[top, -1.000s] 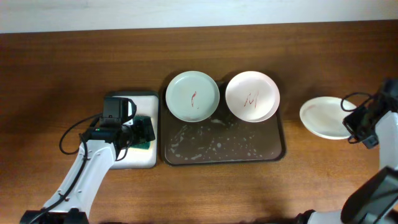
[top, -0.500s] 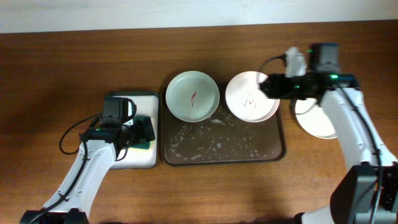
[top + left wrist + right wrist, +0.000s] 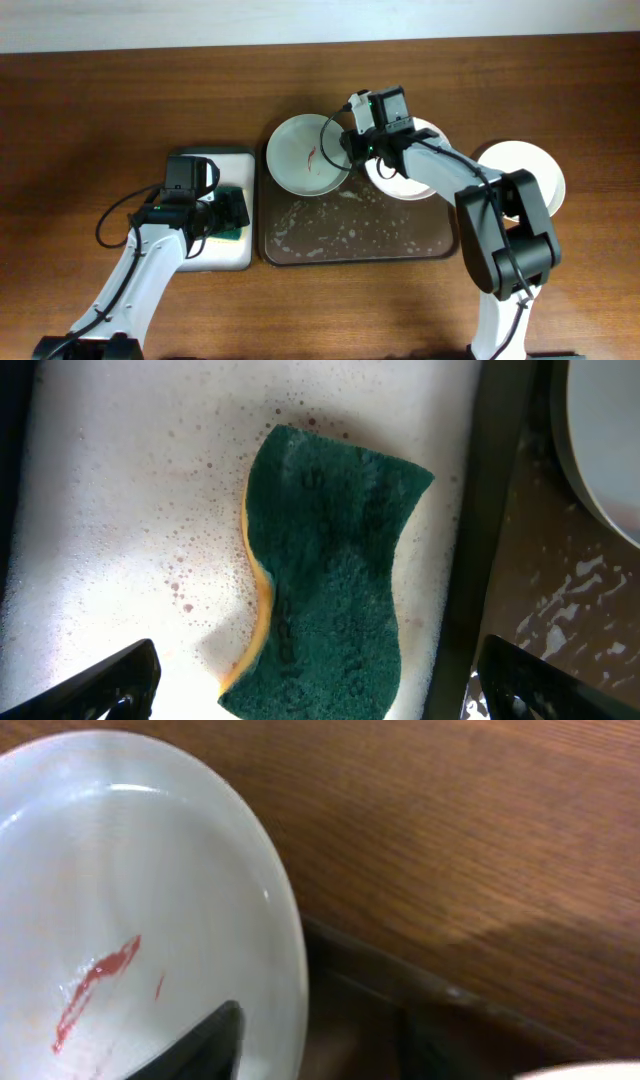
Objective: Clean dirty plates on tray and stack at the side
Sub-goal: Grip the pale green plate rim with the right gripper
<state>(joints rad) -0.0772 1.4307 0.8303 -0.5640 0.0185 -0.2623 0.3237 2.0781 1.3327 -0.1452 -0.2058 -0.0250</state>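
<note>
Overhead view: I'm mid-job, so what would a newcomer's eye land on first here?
First, the right end effector reaching across the tray to the right rim of the pale green plate, whose red smear is unwiped. Next, the left end effector, open over the green sponge in the small foamy tray to the left. A white plate sits off the tray, to its right.

Glossy smooth pale green plate (image 3: 150, 870), rough fibrous green sponge (image 3: 335, 570), satin wood-grain table (image 3: 480, 840), wet foamy brown tray (image 3: 400, 242)
</note>
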